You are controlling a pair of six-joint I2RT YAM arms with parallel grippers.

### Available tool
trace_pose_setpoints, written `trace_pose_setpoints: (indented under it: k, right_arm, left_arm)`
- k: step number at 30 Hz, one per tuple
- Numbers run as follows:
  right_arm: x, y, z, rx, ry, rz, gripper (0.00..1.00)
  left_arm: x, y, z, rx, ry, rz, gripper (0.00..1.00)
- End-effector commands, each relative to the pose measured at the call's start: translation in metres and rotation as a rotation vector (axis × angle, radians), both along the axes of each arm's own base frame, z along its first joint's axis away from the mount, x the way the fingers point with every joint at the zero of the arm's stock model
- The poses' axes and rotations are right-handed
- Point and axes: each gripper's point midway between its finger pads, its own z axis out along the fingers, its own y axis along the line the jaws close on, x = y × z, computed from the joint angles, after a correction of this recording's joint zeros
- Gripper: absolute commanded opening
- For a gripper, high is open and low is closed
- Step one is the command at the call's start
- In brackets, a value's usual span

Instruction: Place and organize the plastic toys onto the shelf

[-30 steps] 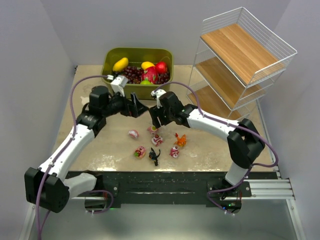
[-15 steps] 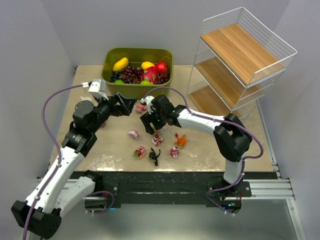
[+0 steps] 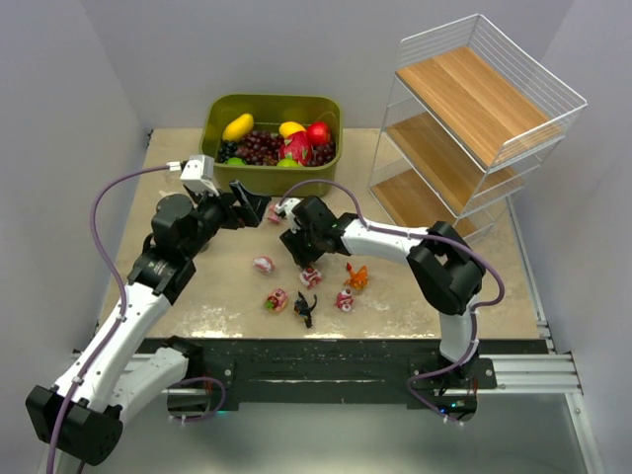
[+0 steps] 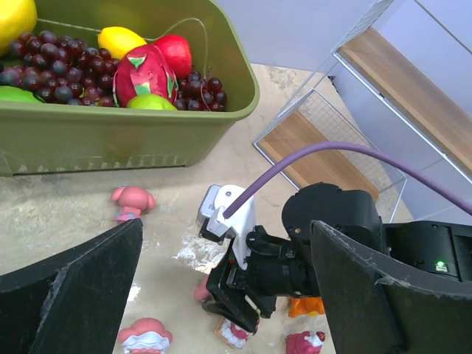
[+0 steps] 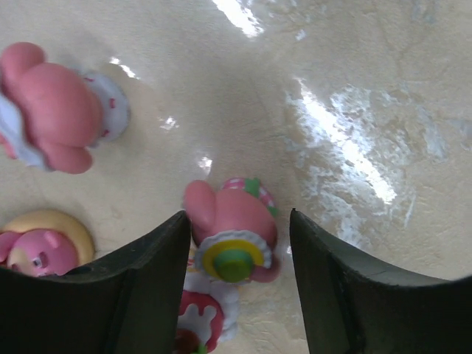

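Note:
Several small plastic toys lie on the table in front of my arms. In the top view they include a pink one (image 3: 264,264), a red-white one (image 3: 311,276), an orange creature (image 3: 356,276) and a black spiky creature (image 3: 304,309). My right gripper (image 3: 296,247) is low over the table and open. In its wrist view its jaws (image 5: 237,221) straddle a pink toy with a yellow-green top (image 5: 234,237), with a gap on the right side. My left gripper (image 3: 252,207) is open, empty and raised, and it looks down on the right gripper (image 4: 225,228). The white wire shelf (image 3: 474,128) stands at the back right, with nothing on its wood tiers.
The olive-green bin (image 3: 272,178) of fruit stands at the back, just behind both grippers. Another pink toy (image 3: 277,212) stands close to its front wall and also shows in the left wrist view (image 4: 131,200). A pink toy (image 5: 59,110) and a red-white one (image 5: 203,317) lie beside the right jaws.
My right gripper has moved left and down, and its jaws now stand around the pink toy. My left gripper has drawn back to the left, uncovering the pink toy by the bin.

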Motion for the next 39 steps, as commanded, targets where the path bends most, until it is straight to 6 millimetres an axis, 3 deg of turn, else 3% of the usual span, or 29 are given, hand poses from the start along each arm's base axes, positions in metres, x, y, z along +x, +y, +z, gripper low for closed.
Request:
trace_pose_setpoints:
  k: [1,6,12,18,24,34,39]
  right_arm:
    - [0.016,-0.003,0.005,-0.028,-0.055,-0.078,0.49]
    - [0.021,-0.013,0.012,-0.042,-0.077,-0.161,0.19]
    - [0.029,-0.035,0.035,-0.072,-0.108,-0.344,0.1]
    - [0.028,-0.06,0.05,-0.121,-0.094,-0.433,0.09]
    - [0.034,-0.096,0.033,-0.106,-0.018,-0.592,0.1]
    - [0.051,-0.101,0.014,-0.107,-0.027,-0.636,0.18]
    - [0.05,-0.104,0.008,-0.114,-0.026,-0.646,0.34]
  left_arm:
    - [0.004,0.002,0.013,-0.017,-0.036,0.015,1.0]
    - [0.003,0.001,0.009,-0.013,-0.023,0.009,1.0]
    - [0.002,0.0,-0.001,-0.006,0.006,0.003,1.0]
    - [0.003,-0.008,-0.011,-0.009,0.035,-0.037,1.0]
    - [0.003,-0.016,-0.023,-0.02,0.064,-0.075,1.0]
    - [0.001,-0.025,-0.037,-0.02,0.093,-0.129,1.0]
    - [0.0,-0.026,-0.045,-0.02,0.108,-0.134,0.99]
